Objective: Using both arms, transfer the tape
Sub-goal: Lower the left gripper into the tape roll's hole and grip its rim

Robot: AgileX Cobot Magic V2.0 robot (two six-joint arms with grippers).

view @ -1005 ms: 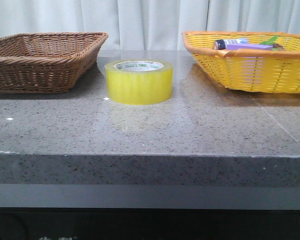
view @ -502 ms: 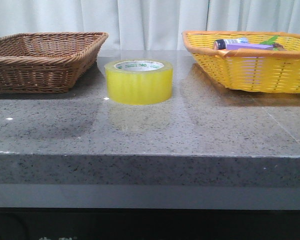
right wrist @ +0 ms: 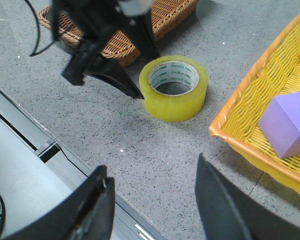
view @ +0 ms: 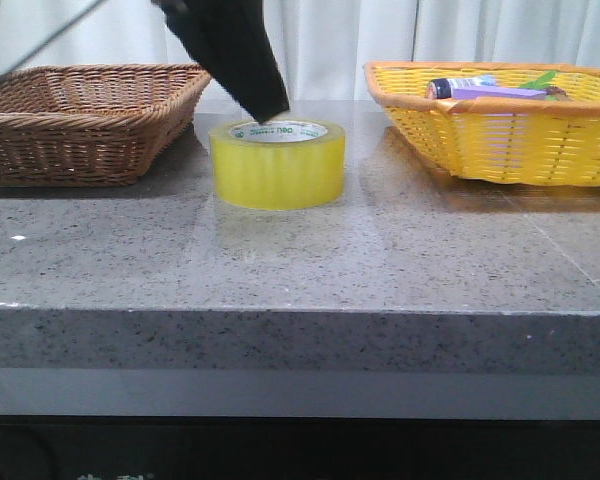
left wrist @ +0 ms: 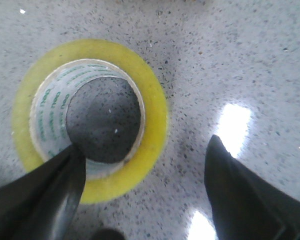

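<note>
The tape (view: 278, 163) is a yellow roll with a white, green-printed core, lying flat on the grey table between two baskets. My left gripper (view: 265, 100) hangs just above its near-left rim, open and empty. In the left wrist view the left gripper (left wrist: 146, 145) has one fingertip (left wrist: 70, 165) over the edge of the tape (left wrist: 152, 120) and the other over bare table. My right gripper (right wrist: 151, 165) is open and empty, high over the table's front edge. From there I see the tape (right wrist: 177, 102) and the left gripper (right wrist: 135, 90) beside it. The right gripper is out of the front view.
A brown wicker basket (view: 80, 120) stands left of the tape. A yellow basket (view: 500, 140) on the right holds a purple block (right wrist: 287, 122) and other items. The table's front edge (view: 300, 312) is near the camera.
The left arm has come down into the front view and now hangs over the tape; before, no arm was in view. The tape has not moved.
</note>
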